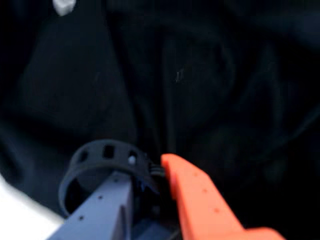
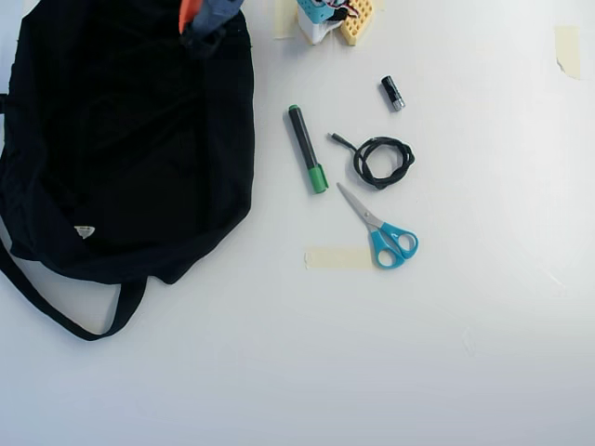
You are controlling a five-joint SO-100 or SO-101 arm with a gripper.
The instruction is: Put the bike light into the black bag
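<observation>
My wrist view is dim and soft throughout: the black bag [image 1: 200, 90] fills it as near-featureless dark fabric, folds barely legible, and my claw [image 1: 150, 172] is blurred. The overhead view is bright, evenly lit and sharp; the white surface [image 2: 446, 353] shows only faint, short shadows and no glare.

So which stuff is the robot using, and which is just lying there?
Using:
light, held in the fingers
bag

Just lying there:
marker
cable
scissors
small cylinder
tape strip
</observation>
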